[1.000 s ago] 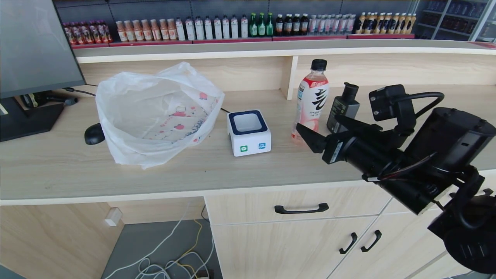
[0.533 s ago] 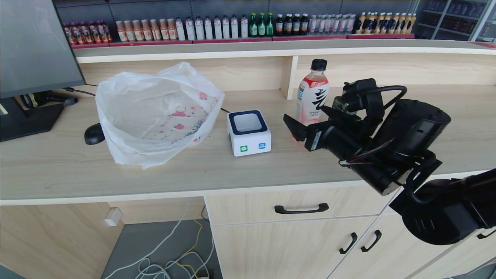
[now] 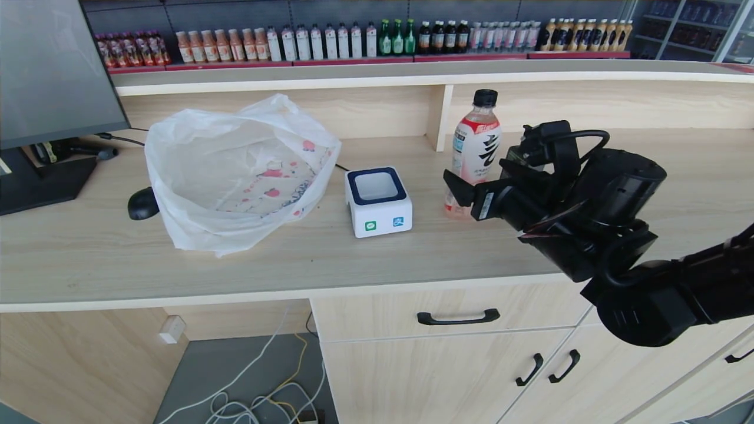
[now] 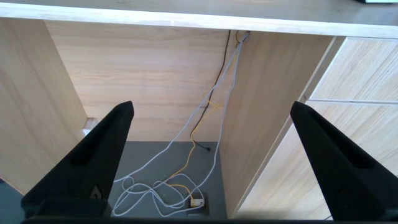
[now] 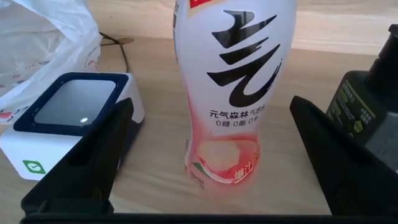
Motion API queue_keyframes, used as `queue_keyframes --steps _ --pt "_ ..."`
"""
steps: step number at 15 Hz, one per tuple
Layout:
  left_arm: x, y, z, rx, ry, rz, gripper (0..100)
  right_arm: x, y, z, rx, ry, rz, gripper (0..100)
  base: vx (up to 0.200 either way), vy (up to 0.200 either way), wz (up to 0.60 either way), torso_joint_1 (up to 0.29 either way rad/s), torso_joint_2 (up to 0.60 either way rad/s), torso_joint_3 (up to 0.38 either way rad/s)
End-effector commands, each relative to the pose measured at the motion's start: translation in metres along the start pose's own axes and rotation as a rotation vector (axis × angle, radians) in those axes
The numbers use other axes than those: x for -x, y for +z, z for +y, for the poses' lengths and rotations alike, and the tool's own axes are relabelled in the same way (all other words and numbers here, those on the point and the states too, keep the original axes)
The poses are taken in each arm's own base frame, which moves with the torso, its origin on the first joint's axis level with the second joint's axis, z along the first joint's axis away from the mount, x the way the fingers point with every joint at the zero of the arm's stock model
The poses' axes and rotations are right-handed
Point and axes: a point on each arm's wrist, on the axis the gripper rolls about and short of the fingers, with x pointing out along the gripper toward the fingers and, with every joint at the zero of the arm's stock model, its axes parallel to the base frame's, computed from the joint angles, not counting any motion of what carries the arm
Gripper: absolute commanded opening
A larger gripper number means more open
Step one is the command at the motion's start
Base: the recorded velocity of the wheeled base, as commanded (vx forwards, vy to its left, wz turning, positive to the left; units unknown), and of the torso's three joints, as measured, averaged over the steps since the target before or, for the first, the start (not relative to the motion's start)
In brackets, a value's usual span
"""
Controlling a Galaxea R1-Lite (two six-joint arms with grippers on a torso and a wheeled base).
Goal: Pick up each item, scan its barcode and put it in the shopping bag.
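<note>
A peach-labelled drink bottle (image 3: pixel 476 147) with a black cap stands upright on the wooden counter (image 3: pixel 294 253), close to the shelf divider. My right gripper (image 3: pixel 478 172) hovers open just in front of it. In the right wrist view the bottle (image 5: pixel 233 93) stands ahead of the open right gripper (image 5: pixel 211 104), centred between the fingers and untouched. A dark pump bottle (image 5: pixel 367 106) stands beside the drink. The white barcode scanner (image 3: pixel 377 200) sits mid-counter, and the open white shopping bag (image 3: pixel 235 171) lies to its left. My left gripper (image 4: pixel 211 106) hangs open in front of the counter, holding nothing.
A monitor (image 3: pixel 53 65) and a black mouse (image 3: pixel 143 203) occupy the counter's left end. A raised shelf with a vertical divider (image 3: pixel 439 118) backs the counter; rows of drinks (image 3: pixel 353 38) line the wall behind. Drawers (image 3: pixel 459 318) and floor cables (image 4: pixel 186 180) lie below.
My right arm has swung forward and left, bringing its open gripper up to the drink bottle and covering the dark pump bottle in the head view. Nothing else moved.
</note>
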Motion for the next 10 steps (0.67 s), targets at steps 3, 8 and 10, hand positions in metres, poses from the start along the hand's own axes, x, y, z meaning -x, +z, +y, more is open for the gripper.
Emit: queue_keyframes --steps 3,8,10 --pt "0.000 0.000 0.000 0.000 -0.001 0.000 100 -0.001 0.001 -0.003 0.000 -0.006 -0.003 100 0.000 0.000 0.00 0.000 0.00 0.000" --pt "0.000 0.000 0.000 0.000 -0.001 0.000 100 -0.010 0.000 -0.010 0.000 -0.019 0.047 100 0.000 0.000 0.00 0.000 0.00 0.000" --pt "0.000 0.000 0.000 0.000 -0.001 0.000 100 -0.015 0.002 -0.012 0.003 -0.025 0.061 100 0.000 0.000 0.00 0.000 0.00 0.000"
